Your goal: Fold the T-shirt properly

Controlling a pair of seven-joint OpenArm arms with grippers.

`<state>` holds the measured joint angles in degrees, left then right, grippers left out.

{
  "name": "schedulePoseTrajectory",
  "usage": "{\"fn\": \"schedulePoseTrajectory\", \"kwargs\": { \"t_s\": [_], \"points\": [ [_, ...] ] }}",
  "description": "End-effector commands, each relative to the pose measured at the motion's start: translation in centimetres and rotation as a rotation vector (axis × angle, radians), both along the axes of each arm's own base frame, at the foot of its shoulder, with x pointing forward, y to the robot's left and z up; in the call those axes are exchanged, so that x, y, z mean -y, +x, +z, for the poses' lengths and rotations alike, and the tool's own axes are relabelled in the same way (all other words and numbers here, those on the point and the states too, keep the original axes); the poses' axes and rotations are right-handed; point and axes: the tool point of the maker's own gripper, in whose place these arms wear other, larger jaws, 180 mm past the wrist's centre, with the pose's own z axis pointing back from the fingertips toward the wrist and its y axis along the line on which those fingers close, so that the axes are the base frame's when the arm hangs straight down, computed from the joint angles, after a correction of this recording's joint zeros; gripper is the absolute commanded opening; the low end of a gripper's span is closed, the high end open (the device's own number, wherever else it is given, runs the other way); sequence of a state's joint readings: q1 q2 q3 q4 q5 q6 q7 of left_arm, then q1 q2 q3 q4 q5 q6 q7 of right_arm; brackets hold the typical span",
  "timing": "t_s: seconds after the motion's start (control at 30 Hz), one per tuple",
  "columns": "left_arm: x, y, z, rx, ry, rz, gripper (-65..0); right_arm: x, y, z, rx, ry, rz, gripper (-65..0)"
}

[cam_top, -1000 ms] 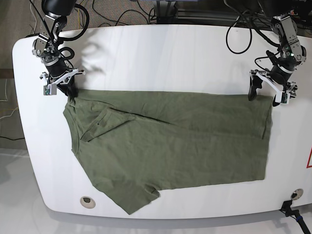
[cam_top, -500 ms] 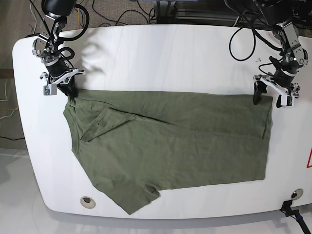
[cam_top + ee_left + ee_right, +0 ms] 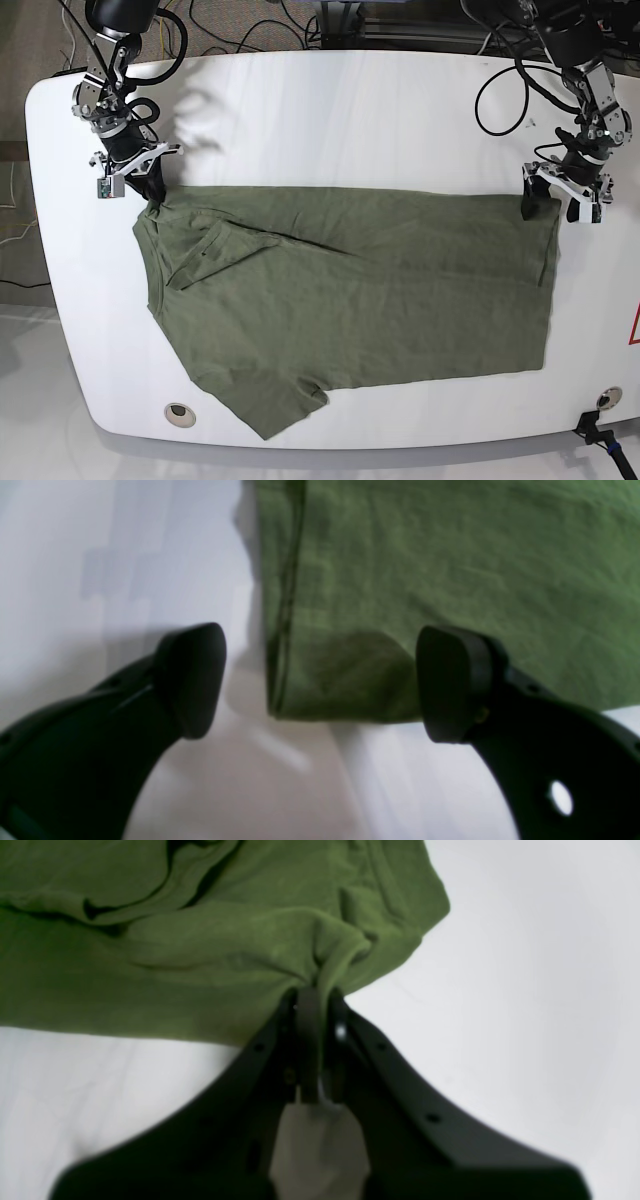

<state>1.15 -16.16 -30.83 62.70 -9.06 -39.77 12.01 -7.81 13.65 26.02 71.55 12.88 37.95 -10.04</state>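
t-shirt [image 3: 350, 300] flat on table [image 3: 330, 110]; right claw [image 3: 314, 995] clamped on t-shirt corner; left claw [image 3: 320, 680] apart, straddling other corner.

T-shirt [image 3: 360, 290] of matt olive woven cloth, lightly wrinkled, stitched hem, table [image 3: 330, 110] smooth white with faint sheen, left gripper [image 3: 320, 680] fingers [image 3: 450, 680] matt black plastic, right gripper [image 3: 315, 1000] likewise matt black.

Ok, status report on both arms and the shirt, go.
Right gripper shut on T-shirt corner. Left gripper open, jaws straddling the hem corner, not gripping. Shirt flat on the white table, unfolded. Nothing in the way.
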Motion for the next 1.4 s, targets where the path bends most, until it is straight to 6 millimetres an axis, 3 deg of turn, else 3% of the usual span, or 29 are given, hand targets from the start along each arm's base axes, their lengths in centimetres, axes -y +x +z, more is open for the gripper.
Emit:
{"fn": "schedulePoseTrajectory", "kwargs": {
  "t_s": [0.0, 0.13, 0.23, 0.5, 0.73, 0.83, 1.1, 1.37],
  "points": [
    [-0.4, 0.4, 0.8, 0.020, 0.008, -0.001, -18.6, 0.4, 0.3, 0.5, 0.011, -0.013, 0.006, -65.0],
    [-0.3, 0.4, 0.8, 0.023, 0.005, -0.001, -50.2, 0.4, 0.2, 0.6, 0.012, -0.008, 0.004, -65.0],
    [-0.3, 0.4, 0.8, 0.023, 0.005, -0.001, -64.9, 0.4, 0.2, 0.5, 0.011, -0.008, 0.004, -65.0],
    [-0.3, -0.1, 0.4, 0.009, 0.005, -0.001, -65.0, 0.3, -0.5, 0.2, 0.000, -0.010, 0.009, -65.0],
    [-0.1, -3.8, -2.1, -0.074, 0.000, 0.000, -65.0, 0.3, -3.1, -0.2, -0.032, -0.029, 0.019, -65.0],
    [0.9, -6.2, -4.0, -0.126, -0.027, 0.003, -65.0, -0.7, -4.8, -0.3, -0.044, -0.026, 0.027, -65.0],
    [1.0, -13.9, -7.3, -0.284, -0.029, 0.009, -65.0, -1.5, -11.1, -1.1, -0.138, -0.053, 0.059, -65.0],
    [1.2, -18.7, -5.2, -0.323, 0.066, -0.069, -65.0, -1.5, -16.4, -2.6, -0.253, -0.053, 0.066, -65.0]
  ]
}}
